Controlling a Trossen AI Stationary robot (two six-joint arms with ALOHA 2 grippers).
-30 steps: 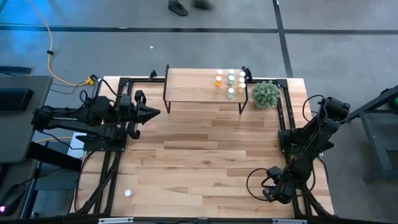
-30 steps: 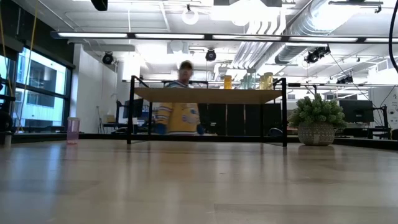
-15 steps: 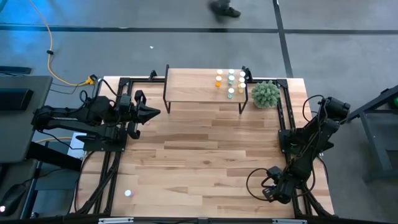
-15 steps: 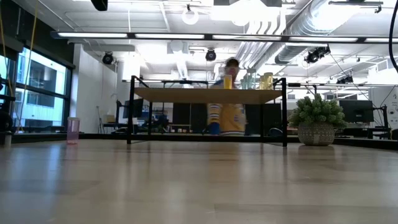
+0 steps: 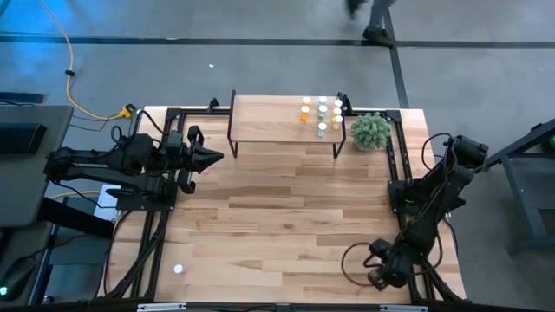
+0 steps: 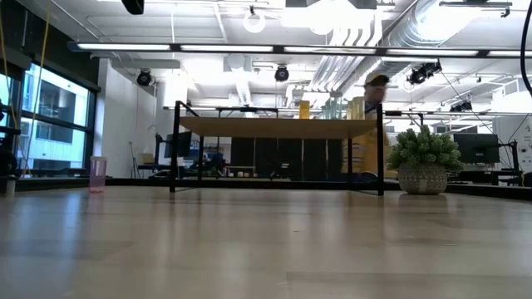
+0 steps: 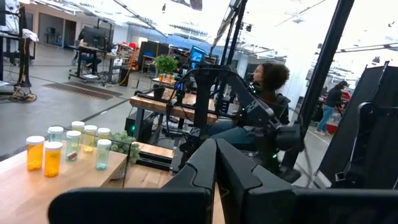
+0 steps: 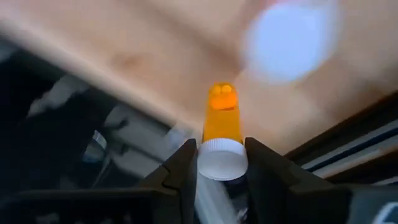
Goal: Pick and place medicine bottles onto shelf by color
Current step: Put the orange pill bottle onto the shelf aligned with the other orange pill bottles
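orange bottle (image 8: 221, 118) sat at the counter's (image 5: 286, 208) near right corner, white cap (image 8: 219, 158) squeezed between the right fingers (image 8: 181, 165). it looked light, hard and slippery. left fingers (image 7: 205, 163) were clenched, empty.

**A:** How does the light look to you?

**B:** From above, your table (image 5: 286, 199) is evenly lit, with only soft shadows under the shelf (image 5: 282, 120). A blue glow tints the floor at the far left corner, and a small bright bottle cap shows by the table's near left edge.

**A:** And at table height?

**B:** You're looking into bright ceiling strip lights that wash out the upper part. The near boards are soft, and the person (image 6: 366, 124) behind the shelf is smeared.

**A:** The wrists?

**B:** Your right one is blurred beyond the orange bottle (image 8: 221, 138), with another bottle's round white cap. Your left one is bright and hazy toward the windows.
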